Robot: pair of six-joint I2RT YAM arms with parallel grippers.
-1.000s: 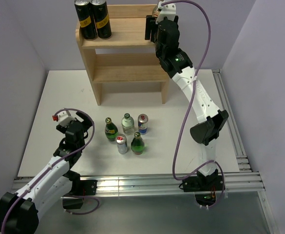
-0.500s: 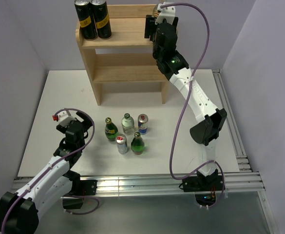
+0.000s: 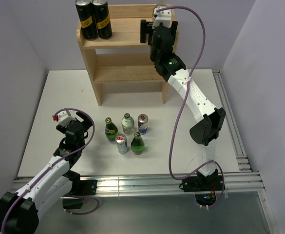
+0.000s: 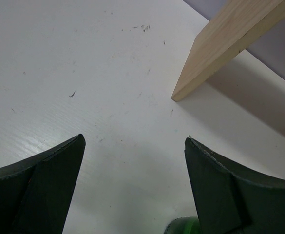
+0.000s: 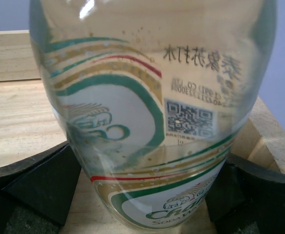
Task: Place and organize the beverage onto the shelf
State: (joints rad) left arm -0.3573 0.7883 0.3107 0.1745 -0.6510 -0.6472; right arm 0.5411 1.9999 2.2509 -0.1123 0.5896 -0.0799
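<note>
**Soda bottle on the shelf's top tier, right jaws on either side of it**

Your right gripper (image 5: 152,156) reaches to the right end of the top tier of the shelf (image 3: 127,39). The clear soda-water bottle (image 5: 147,122) stands upright there between its fingers, on the wood inside the low rim. The jaws sit one on each side of the bottle's lower body. The jaws are fully open and the pads stand clear, so treat the bottle as released.

The bottle goes at this end, I judge, because the black cans (image 3: 88,22) take the left end of the same tier, side by side and touching. The bare wood between them and the bottle leaves room for more.

Your left gripper (image 4: 135,141) hangs low over the table (image 3: 59,97), in front of the shelf and out past its left side. Its jaws are well apart, with only bare white surface between them. That keeps it close to the stock. Five drinks stand clustered on the table in front of the shelf: two green bottles (image 3: 111,129), a small clear bottle (image 3: 127,123) and two small cans (image 3: 142,123).

With those five not yet shelved, most of the task remains. When you draw the right arm back from the shelf, see that both fingers are clear of the glass first. A dragging pad could tip the bottle against the rim.
</note>
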